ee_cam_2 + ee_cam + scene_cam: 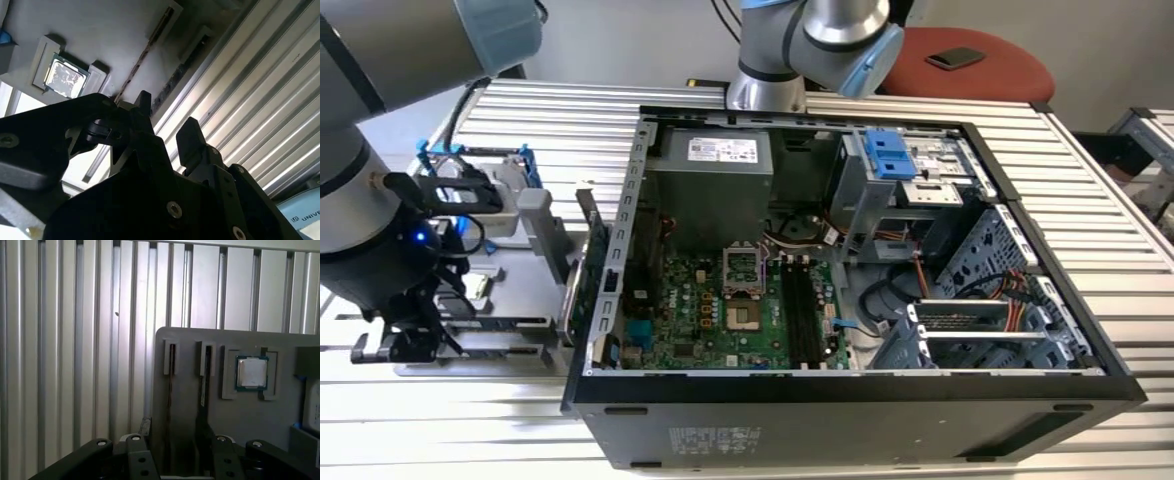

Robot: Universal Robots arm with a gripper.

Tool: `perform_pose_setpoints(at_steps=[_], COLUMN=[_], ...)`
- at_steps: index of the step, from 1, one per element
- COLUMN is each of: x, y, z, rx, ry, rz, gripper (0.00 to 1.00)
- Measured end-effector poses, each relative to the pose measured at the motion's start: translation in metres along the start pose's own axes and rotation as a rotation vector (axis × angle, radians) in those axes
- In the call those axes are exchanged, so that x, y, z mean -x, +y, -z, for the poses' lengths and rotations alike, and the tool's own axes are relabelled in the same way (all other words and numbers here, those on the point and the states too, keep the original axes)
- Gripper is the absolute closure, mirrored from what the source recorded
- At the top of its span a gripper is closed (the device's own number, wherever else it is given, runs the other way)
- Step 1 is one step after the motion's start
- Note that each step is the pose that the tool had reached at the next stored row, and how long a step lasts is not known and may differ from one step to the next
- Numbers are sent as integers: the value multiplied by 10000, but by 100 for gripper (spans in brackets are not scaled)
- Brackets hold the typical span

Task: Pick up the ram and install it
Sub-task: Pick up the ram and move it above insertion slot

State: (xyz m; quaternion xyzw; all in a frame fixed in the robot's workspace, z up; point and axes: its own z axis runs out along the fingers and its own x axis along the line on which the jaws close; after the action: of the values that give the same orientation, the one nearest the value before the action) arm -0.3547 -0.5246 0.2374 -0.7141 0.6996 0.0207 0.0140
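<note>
- Table (560, 110): ribbed metal top across the whole exterior view; everything else sits on it.
- PC case (854, 400): black tower lying on its side w/ the side panel off, centre to lower right of the exterior view. The green board (720, 310) lies flat inside.
- Arm (374, 200): grey w/ blue caps, from the upper left corner down the exterior view's left edge. Its wrist hangs over the tray.
- Tray (187, 355): flat grey parts holder on the table, left of the case in the exterior view.
- Gripper (176, 442): black, low over the tray. Its fingers (135, 455) are apart and clamp nothing.
- Ram (170, 390): thin dark strip on edge in a tray slot, running toward the gap btwn the fingers. A second strip (203, 380) sits in the next slot, nearer the chip.
- Chip (251, 372): square, silver-topped, in its own tray pocket just beside the slots, apart from the gripper.
</note>
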Motion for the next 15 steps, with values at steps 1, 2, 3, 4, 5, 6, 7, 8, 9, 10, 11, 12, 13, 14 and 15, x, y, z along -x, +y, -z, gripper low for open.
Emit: perform_pose_setpoints(at_steps=[1, 2, 3, 4, 5, 6, 7, 8, 9, 10, 11, 12, 13, 14, 15], x=[-1, -2, -3, -4, -5, -5, -6, -7, -8, -9, -10, -11, -12, -12, -13], y=[0, 0, 0, -1, -1, -1, -1, -2, -2, -2, -2, -2, -2, -2, -3], z=[-18, -36, -54, -72, -90, -110, -127, -146, -163, -182, -199, -218, -235, -254, -272], rx=[-1, 0, 1, 1, 1, 1, 0, -1, 0, 0, 1, 0, 1, 0, 0], ry=[-1, 0, 0, 1, 1, 1, 3, 5, 6, 6, 7, 7, 7, 7, 7], rz=[0, 0, 0, 0, 0, 0, 0, 1, 1, 0, 0, 0, 0, 0, 0], gripper=[0, 0, 0, 0, 0, 0, 0, 0, 0, 0, 0, 0, 0, 0, 0])
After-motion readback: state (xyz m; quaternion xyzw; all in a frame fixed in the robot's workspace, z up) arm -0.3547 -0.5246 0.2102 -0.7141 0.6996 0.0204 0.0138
